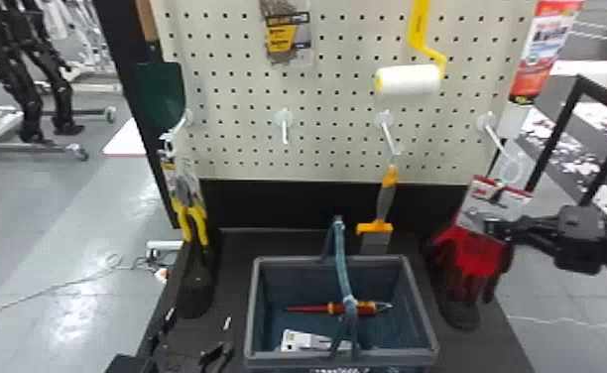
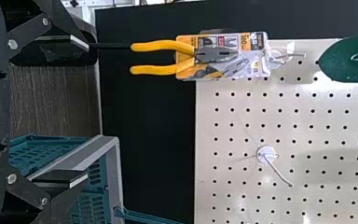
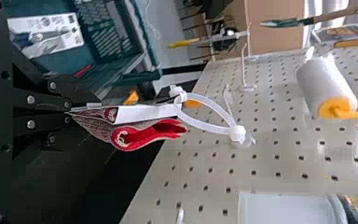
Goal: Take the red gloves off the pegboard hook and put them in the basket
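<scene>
Right gripper [image 3: 69, 112] clamps the red gloves [image 1: 473, 255] at the card [image 3: 144, 113], probably stiffer than their limp fabric. Left gripper [image 2: 87, 111]: fingers apart.

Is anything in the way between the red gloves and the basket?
The right rim of the basket stands between, and its handle arches over the middle. The loop on the red gloves also seems to be on the hook.

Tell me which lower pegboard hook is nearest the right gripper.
The far-right hook in the head view, above the red gloves the right gripper pinches; the other three hooks stand farther left.
</scene>
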You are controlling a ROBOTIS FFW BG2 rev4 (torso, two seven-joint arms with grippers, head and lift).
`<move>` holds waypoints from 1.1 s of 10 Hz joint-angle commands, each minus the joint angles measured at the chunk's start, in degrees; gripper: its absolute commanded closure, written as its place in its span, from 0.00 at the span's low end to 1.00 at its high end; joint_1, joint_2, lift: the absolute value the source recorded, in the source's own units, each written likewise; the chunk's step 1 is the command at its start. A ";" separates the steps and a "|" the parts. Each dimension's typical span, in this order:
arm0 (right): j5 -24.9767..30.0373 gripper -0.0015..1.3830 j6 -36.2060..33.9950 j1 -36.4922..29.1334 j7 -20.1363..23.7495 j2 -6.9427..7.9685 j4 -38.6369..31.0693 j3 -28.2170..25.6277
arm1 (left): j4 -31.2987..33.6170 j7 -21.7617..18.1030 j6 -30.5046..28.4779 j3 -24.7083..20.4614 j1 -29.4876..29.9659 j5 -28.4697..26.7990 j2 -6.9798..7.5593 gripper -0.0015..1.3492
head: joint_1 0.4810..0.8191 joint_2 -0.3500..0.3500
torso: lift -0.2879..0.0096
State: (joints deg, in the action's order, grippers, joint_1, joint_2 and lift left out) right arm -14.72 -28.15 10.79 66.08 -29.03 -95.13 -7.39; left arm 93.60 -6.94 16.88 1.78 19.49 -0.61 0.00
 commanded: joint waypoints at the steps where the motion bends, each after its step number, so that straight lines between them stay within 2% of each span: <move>1: -1.10 0.93 -0.33 0.37 0.01 1.61 -0.40 2.82 | 0.01 0.00 0.00 -0.02 -0.33 0.00 -0.15 0.24 | 0.20 0.50 | 0.63; 4: -2.33 0.93 0.11 0.73 1.16 4.69 1.71 7.12 | -0.08 0.08 -0.62 -0.28 -0.85 0.00 -0.15 0.24 | 0.20 0.50 | 0.63; 5: -2.25 0.93 0.81 1.87 2.39 5.65 4.43 9.67 | -0.08 0.08 -0.62 -0.28 -0.94 0.09 -0.15 0.24 | 0.20 0.50 | 0.63; 6: -1.72 0.93 2.84 3.28 4.58 7.32 9.18 11.34 | -0.17 0.08 -0.53 -0.11 -1.12 0.18 -0.15 0.24 | 0.20 0.50 | 0.63; 8: -1.63 0.93 5.65 4.51 5.90 9.78 15.68 13.36 | -0.26 0.08 -0.44 0.60 -1.56 0.61 -0.15 0.24 | 0.20 0.50 | 0.63; 11: -1.46 0.93 6.88 4.15 7.04 10.58 19.28 13.72 | -0.26 0.26 -0.27 0.33 -1.64 0.79 -0.15 0.24 | 0.20 0.50 | 0.63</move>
State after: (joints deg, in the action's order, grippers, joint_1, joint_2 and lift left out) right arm -16.13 -21.54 14.99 73.08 -18.54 -76.36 6.27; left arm 93.34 -6.67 16.60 2.12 17.84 0.18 0.00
